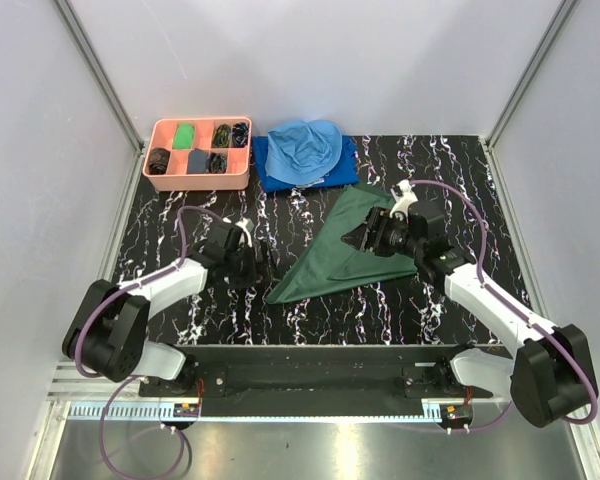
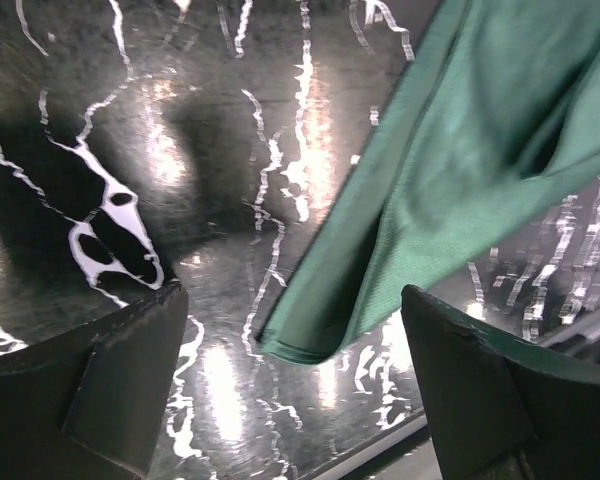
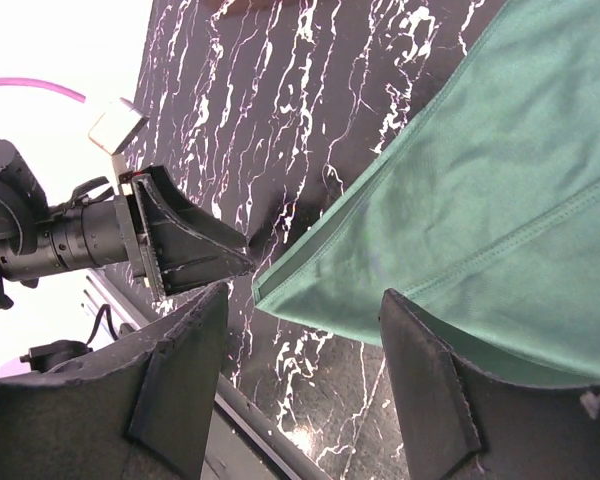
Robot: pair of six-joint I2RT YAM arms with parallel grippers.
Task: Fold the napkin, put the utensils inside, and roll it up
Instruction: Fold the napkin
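While the napkin lies on the tabletop, left hand released at its nine o'clock, right hand released above it

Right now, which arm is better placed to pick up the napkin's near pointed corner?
Left. The left tool, open, sits right at that corner; the right tool hovers over the napkin's wider middle.

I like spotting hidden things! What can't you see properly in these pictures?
- Top view: the small things in the pink plastic compartment tray are too small to name.
- Top view: the right gripper covers part of the dark green cloth napkin.
- Top view: the light blue cloth hides most of the darker blue cloth.
- Both wrist views: the napkin runs off the picture edge.
- No view shows any utensils.
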